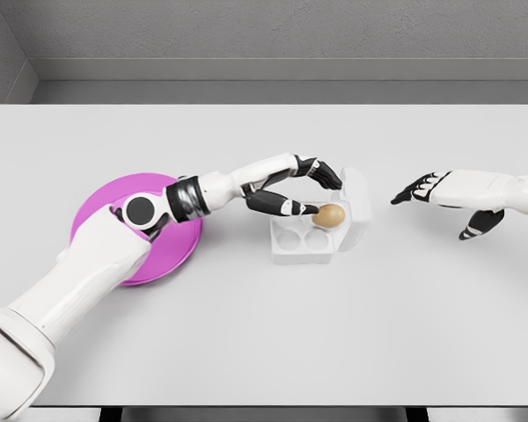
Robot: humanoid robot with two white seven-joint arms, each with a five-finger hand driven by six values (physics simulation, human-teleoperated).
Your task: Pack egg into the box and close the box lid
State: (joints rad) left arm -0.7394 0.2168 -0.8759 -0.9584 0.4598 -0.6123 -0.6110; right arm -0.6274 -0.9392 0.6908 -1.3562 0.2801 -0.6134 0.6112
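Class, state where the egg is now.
Head view, centre: the egg sits at the white box between the left hand's fingertips, right of the pink plate.

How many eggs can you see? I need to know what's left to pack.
1. The egg sits at the left hand over the white egg box, lid open. The arm may hide more on the purple plate.

The left white arm covers the middle and lower left part of the round magenta plate at centre left of the frame. The left robot hand hides part of the small white moulded egg box and one side of the brown egg. The right arm is cut off at the right edge. The white table runs past both side edges.
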